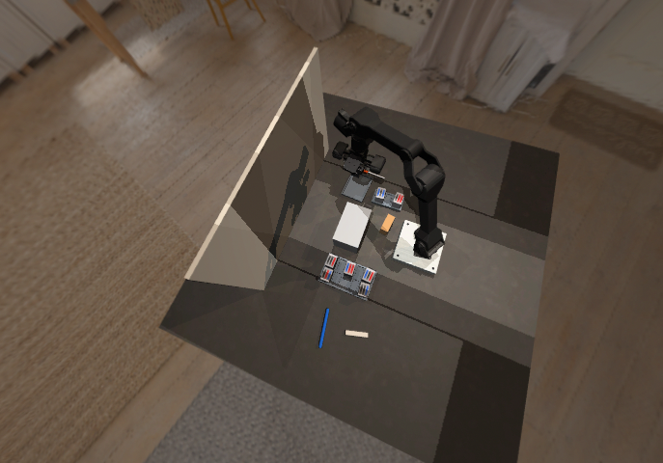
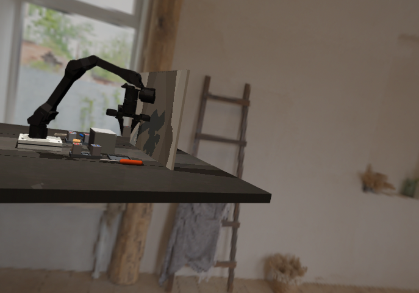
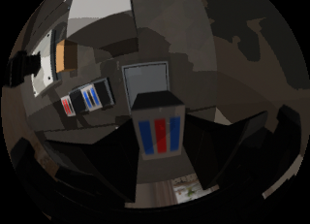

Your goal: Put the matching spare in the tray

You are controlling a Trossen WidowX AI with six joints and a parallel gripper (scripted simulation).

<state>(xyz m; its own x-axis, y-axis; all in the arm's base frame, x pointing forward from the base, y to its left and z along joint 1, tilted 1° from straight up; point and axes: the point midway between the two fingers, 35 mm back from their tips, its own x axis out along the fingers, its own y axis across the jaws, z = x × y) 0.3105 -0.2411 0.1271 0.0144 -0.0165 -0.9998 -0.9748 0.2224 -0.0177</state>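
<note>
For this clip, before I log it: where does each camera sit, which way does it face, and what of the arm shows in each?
Top: high above, angled down on the dark table; whole arm, base plate to gripper.
Exterior: low beside the table edge, looking across toward the window; full arm in profile, upright panel behind the gripper.
Wrist: on the gripper, facing down; dark fingers flank the held spare, striped blue-red-blue, above the grey tray.
Shared: top and wrist both show the tray and the white box.

I'm seeing the spare [image 3: 158, 126] (blue, red, blue stripes on its face) hanging upright in the gripper [image 3: 162, 146], directly above the grey square tray [image 3: 146, 82].
</note>
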